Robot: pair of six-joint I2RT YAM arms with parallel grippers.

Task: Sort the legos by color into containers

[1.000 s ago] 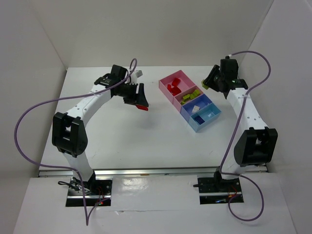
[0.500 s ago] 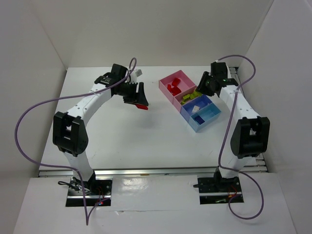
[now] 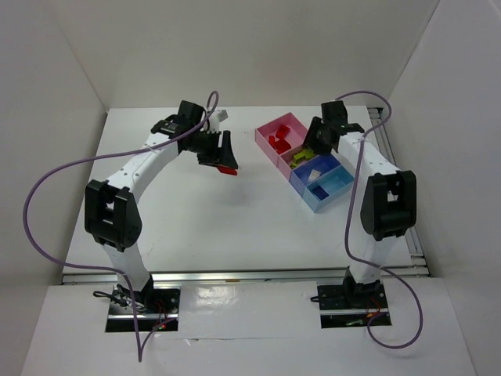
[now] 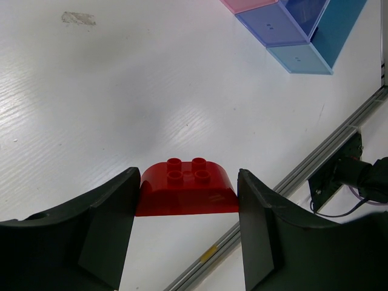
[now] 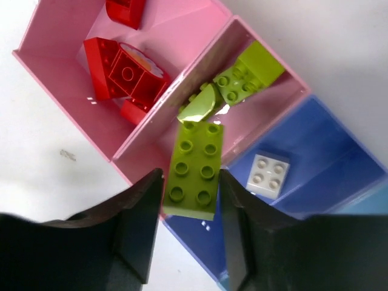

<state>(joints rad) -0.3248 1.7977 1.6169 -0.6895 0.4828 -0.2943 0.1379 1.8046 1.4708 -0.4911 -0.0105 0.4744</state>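
In the top view, the left gripper (image 3: 225,155) is seen left of centre above the white table (image 3: 235,227), with a red brick (image 3: 227,171) at its fingertips. How the brick is held can be judged only from the left wrist view. There the left gripper (image 4: 188,185) is closed partway, and the red brick (image 4: 187,195), curved on top with four studs facing the camera, is clamped by its two ends between the dark fingers. The table is seen beyond the brick, a metal rail (image 4: 291,179) runs along the lower right, and only a corner of the containers (image 4: 303,36) is caught at the upper right.

The whole row of containers (image 3: 271,149) is shown by the top view alone, running diagonally right of centre from pink to light blue. The right gripper (image 3: 316,142) is placed over its upper half.

In the right wrist view, the right gripper (image 5: 189,182) is narrowed onto a lime green brick (image 5: 194,170) with eight studs, gripped by its long sides over the edge of the second box (image 5: 260,112). The contents are revealed here as well: red pieces (image 5: 124,76) in the pink box (image 5: 182,36), lime pieces (image 5: 242,79) in the second box, and one pale brick (image 5: 267,174) in the blue box (image 5: 321,151).
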